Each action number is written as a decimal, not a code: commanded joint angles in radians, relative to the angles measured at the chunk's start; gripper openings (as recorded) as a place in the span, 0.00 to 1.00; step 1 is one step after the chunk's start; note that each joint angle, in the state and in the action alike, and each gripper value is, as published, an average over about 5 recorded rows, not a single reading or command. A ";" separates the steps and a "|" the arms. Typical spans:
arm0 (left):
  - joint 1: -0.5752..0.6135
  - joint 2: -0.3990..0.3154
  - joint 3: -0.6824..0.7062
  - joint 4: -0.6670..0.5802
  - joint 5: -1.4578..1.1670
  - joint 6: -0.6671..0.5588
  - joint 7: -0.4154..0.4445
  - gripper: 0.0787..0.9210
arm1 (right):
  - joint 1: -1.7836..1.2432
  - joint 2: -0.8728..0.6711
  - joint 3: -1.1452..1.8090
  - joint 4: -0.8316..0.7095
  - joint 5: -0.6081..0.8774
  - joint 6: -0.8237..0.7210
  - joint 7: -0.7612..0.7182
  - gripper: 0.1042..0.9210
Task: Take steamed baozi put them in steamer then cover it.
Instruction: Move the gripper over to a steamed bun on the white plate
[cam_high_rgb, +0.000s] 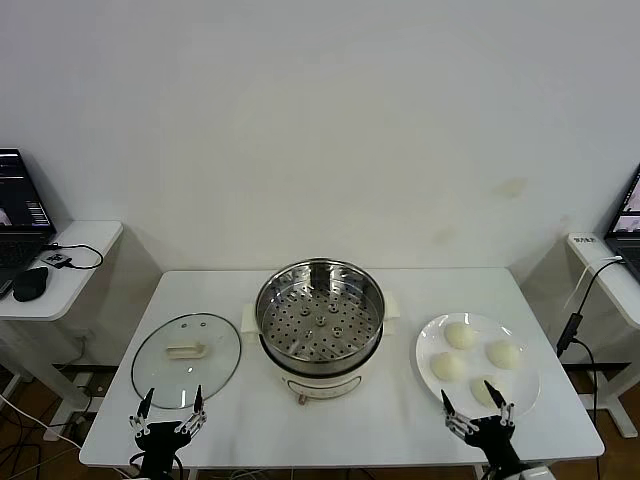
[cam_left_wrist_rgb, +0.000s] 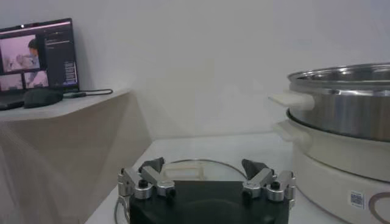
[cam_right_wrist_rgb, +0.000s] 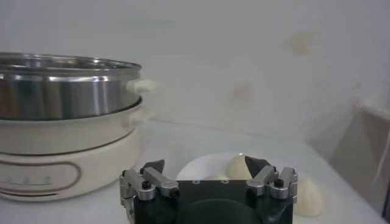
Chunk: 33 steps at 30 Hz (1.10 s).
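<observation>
A: What is laid out, from the largest thing down?

B: A white table (cam_high_rgb: 400, 420) is seen, with the steamer (cam_high_rgb: 320, 325) at its centre, uncovered, its perforated tray bare. To the robot's left the cover (cam_high_rgb: 186, 358) is laid flat, glass down, bar handle up. To the right a white plate (cam_high_rgb: 432, 338) is set, and four steamed baozi (cam_high_rgb: 460, 335) are resting on it, close together.

A: Which step is judged to be in hand?

B: The first one. Nothing has been loaded yet. The right gripper (cam_high_rgb: 479, 412) is held at the near table edge, just short of the plate, fingers spread apart and empty. The left gripper (cam_high_rgb: 170, 412) is held likewise, near the cover's near rim, fingers apart, nothing gripped.

A: What is called for next?

B: A reach by the right gripper over the nearest bun, then a gentle closing, since soft dough is easily dented.

A: And room?

B: Clear tabletop is left between plate and steamer; the steamer's raised rim must be cleared on the carry.
</observation>
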 joint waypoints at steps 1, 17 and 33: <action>-0.019 0.008 -0.010 0.030 0.113 -0.007 -0.023 0.88 | 0.087 -0.149 0.073 -0.019 -0.265 -0.036 -0.010 0.88; -0.050 0.016 0.008 0.056 0.195 -0.021 -0.035 0.88 | 0.513 -0.692 -0.076 -0.265 -0.457 -0.175 -0.461 0.88; -0.069 0.020 0.005 0.064 0.190 -0.018 -0.041 0.88 | 1.137 -0.797 -0.770 -0.561 -0.319 -0.079 -0.862 0.88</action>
